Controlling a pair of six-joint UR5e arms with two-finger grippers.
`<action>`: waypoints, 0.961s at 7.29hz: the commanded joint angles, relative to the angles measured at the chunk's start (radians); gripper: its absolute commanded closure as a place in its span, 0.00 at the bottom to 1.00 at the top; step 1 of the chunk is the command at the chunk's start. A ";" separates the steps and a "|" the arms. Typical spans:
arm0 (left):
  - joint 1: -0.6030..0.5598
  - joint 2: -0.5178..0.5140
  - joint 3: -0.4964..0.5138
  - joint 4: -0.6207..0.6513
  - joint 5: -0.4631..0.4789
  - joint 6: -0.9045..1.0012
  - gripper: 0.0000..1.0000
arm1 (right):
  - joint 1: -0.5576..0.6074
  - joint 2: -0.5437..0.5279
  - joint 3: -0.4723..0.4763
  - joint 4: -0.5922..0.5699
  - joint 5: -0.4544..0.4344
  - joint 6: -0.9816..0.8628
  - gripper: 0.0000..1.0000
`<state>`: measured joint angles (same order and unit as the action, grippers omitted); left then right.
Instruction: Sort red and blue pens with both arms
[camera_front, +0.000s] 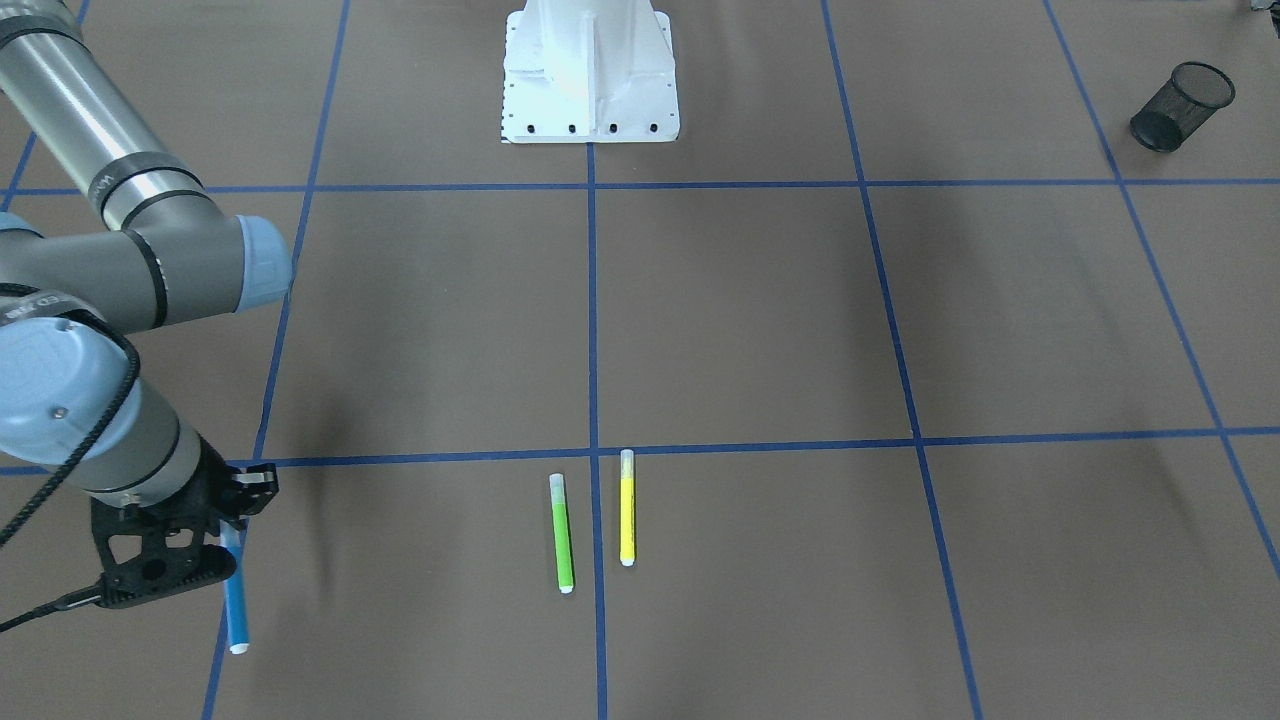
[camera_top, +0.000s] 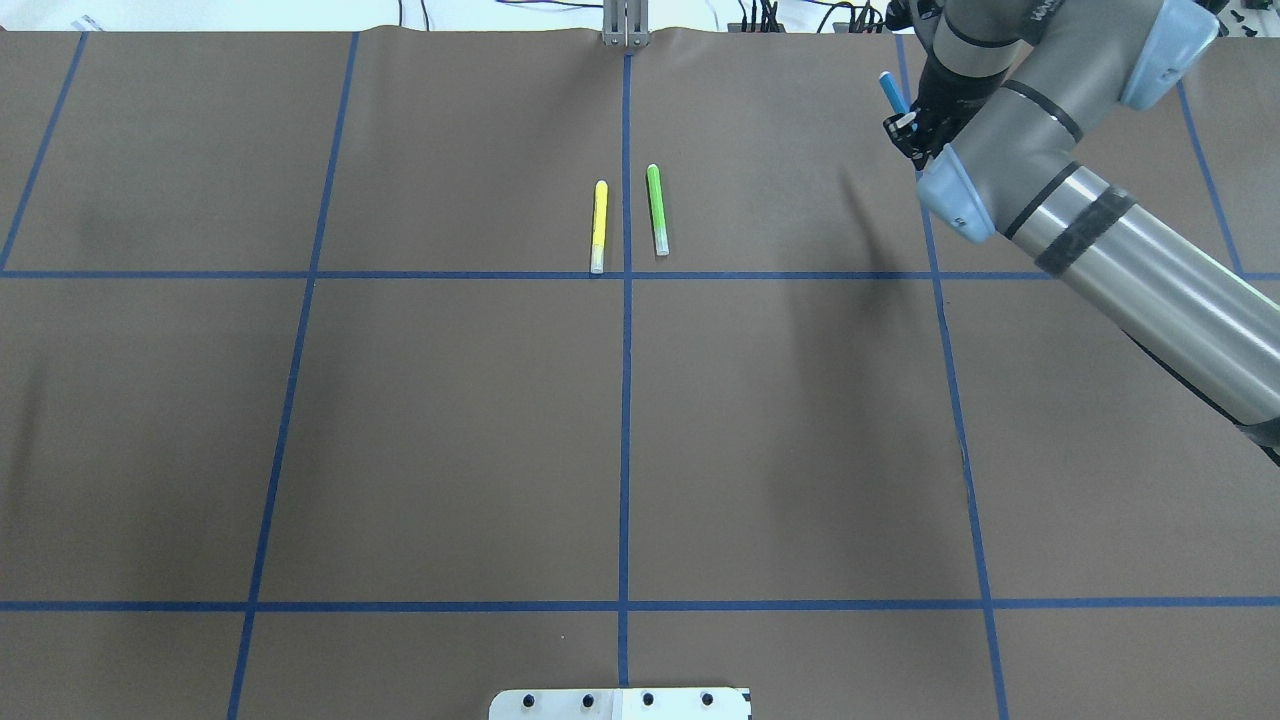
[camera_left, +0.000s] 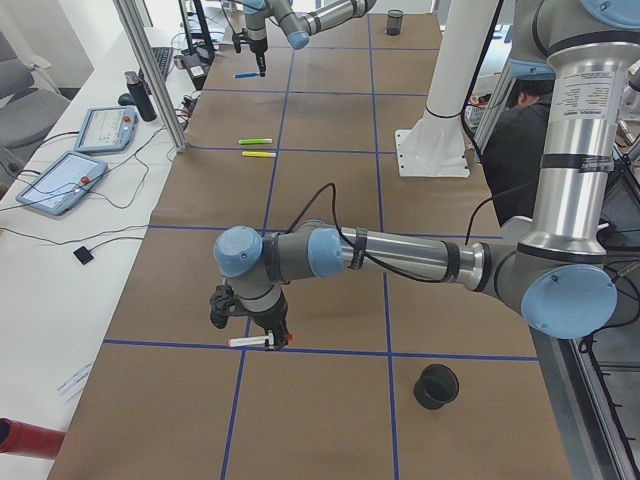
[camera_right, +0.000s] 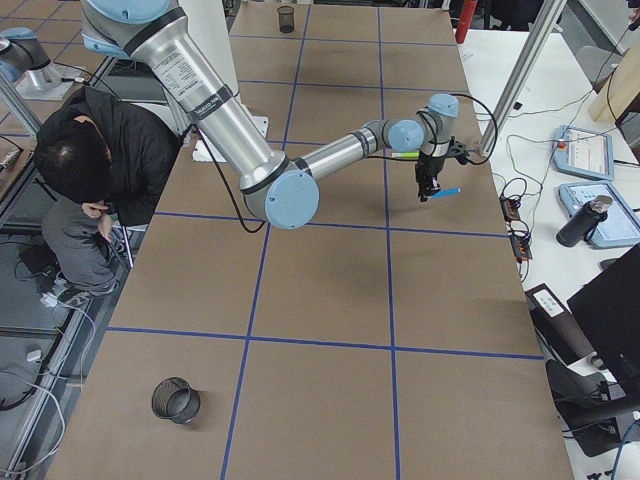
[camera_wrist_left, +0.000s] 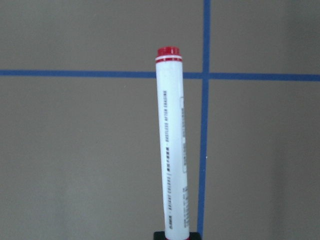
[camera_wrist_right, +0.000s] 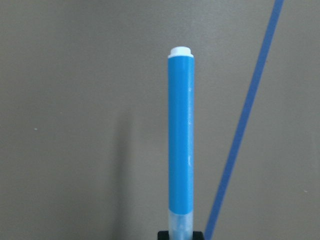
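Observation:
The red pen (camera_wrist_left: 172, 145), white-barrelled with a red end, sticks straight out of my left gripper (camera_wrist_left: 175, 235), which is shut on its near end. In the exterior left view this gripper (camera_left: 266, 337) holds the red pen (camera_left: 245, 342) high over a blue tape line near the table's front edge. My right gripper (camera_front: 230, 535) is shut on the pale cap end of the blue pen (camera_front: 237, 605), whose white tip points away from the robot. From overhead, the blue pen (camera_top: 891, 92) juts past the right gripper (camera_top: 912, 128) at the far right.
A green pen (camera_front: 562, 533) and a yellow pen (camera_front: 627, 507) lie side by side at the table's far middle. One black mesh cup (camera_front: 1182, 105) stands near the left arm's side, another (camera_right: 176, 399) on the right arm's side. A white pedestal (camera_front: 590, 70) and a seated person (camera_right: 90, 170) are nearby.

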<state>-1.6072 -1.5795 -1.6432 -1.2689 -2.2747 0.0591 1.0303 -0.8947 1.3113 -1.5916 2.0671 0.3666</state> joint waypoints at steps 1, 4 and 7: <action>-0.100 0.114 -0.003 0.003 -0.005 -0.048 1.00 | 0.071 -0.082 0.029 -0.022 0.002 -0.142 1.00; -0.170 0.245 -0.006 0.049 -0.011 -0.058 1.00 | 0.214 -0.092 0.043 -0.230 0.056 -0.354 1.00; -0.204 0.228 -0.006 0.383 -0.084 -0.058 1.00 | 0.278 -0.159 0.093 -0.257 0.068 -0.399 1.00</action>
<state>-1.7984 -1.3481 -1.6489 -1.0277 -2.3049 0.0016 1.2809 -1.0186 1.3690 -1.8343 2.1266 -0.0131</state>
